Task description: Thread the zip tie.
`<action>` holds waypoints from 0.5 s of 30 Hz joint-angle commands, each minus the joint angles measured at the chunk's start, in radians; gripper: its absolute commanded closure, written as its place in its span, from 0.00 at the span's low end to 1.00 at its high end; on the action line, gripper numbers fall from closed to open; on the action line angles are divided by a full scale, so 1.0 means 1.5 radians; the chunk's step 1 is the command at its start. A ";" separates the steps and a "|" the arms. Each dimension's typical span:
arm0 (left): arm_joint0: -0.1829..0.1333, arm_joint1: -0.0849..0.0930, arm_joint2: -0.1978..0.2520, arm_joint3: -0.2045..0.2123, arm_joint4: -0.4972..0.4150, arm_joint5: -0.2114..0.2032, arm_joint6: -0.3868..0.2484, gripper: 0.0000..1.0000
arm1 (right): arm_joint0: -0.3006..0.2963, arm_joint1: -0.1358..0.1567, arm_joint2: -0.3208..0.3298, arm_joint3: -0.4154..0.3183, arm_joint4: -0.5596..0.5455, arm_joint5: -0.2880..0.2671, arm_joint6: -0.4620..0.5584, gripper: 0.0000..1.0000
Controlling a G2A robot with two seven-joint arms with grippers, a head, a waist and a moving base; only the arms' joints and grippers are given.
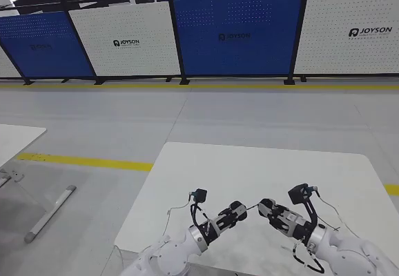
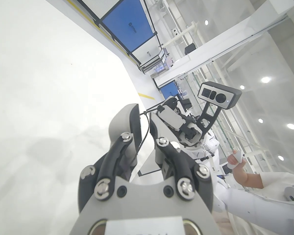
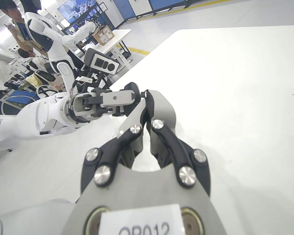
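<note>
Both grippers meet over the table point(image 1: 275, 165), near its middle in the top view. The left gripper point(image 1: 240, 210) sits at 9 o'clock of the right gripper point(image 1: 264, 207), tips almost nose to nose. Makes sense imo: threading needs one end kept steady while the other gets fed in, so each arm takes a side of the zip tie point(image 2: 147, 128), and they keep it up off the table w/ room to line things up.

Right jaws are pressed together, pinching the tie at the tips, w/ a short stub poking out toward the left gripper. Left jaws: the tie runs between them in the left wrist view, but I can't tell if they actually clamp it.

The tie itself is thin and black. It bows in a curve inside the left gripper, then runs straight-ish across to the right tips. Looks floppy, so I'd guess the free end wanders easily. Whether the tail is in the head yet, idk, too small to see.
</note>
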 commanded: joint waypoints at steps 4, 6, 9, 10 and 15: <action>0.000 0.000 0.001 -0.001 0.002 -0.002 -0.003 1.00 | -0.002 -0.002 0.005 0.000 -0.001 0.006 -0.002 1.00; 0.000 0.000 0.000 -0.001 0.003 -0.002 -0.005 1.00 | -0.003 -0.003 0.005 -0.001 -0.001 0.007 -0.001 1.00; 0.000 0.000 0.000 -0.001 0.004 -0.001 -0.007 1.00 | -0.002 -0.004 0.006 -0.002 -0.002 0.008 0.002 1.00; 0.000 0.000 0.000 -0.002 0.004 -0.001 -0.007 1.00 | -0.002 -0.004 0.007 -0.003 -0.003 0.008 0.003 1.00; -0.001 -0.001 -0.001 -0.003 0.002 -0.003 -0.009 1.00 | -0.002 -0.006 0.008 -0.004 -0.006 0.007 0.008 1.00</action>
